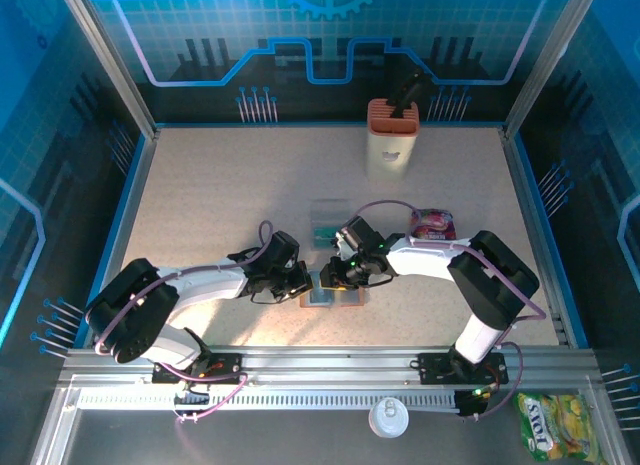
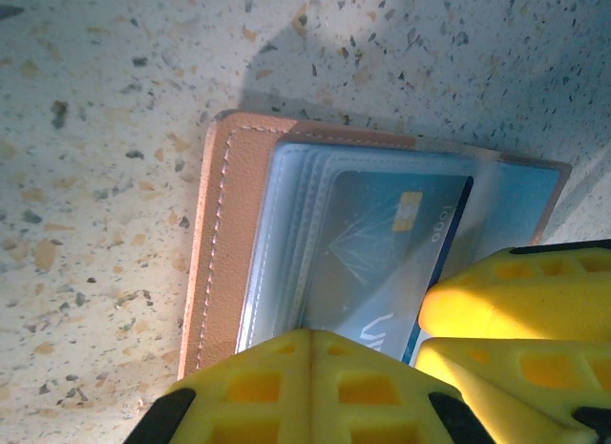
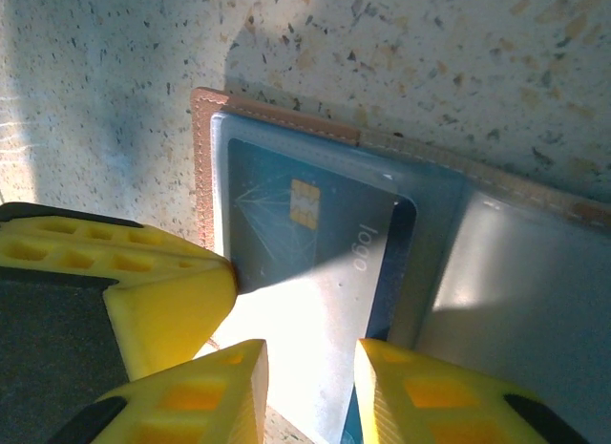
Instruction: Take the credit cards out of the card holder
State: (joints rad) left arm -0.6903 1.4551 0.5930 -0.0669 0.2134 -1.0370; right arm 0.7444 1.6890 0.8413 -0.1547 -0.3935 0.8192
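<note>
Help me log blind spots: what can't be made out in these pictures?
Top view: card holder largely hidden under the left gripper and right gripper; loose cards too small to count.
Left wrist view: fingers cover the card's near edge.
Right wrist view: unclear whether the card is pinched.

"logo" in pale letters on the teal credit card (image 3: pixel 286 224)

Tally by kind
One wallet (image 1: pixel 332 298) with one card (image 3: pixel 305 234) showing inside; one small stack of loose cards (image 1: pixel 326 225) at 12 o'clock from it, one snack packet (image 1: pixel 433 224) at 2, one upright box (image 1: pixel 392 135) at 1.
</note>
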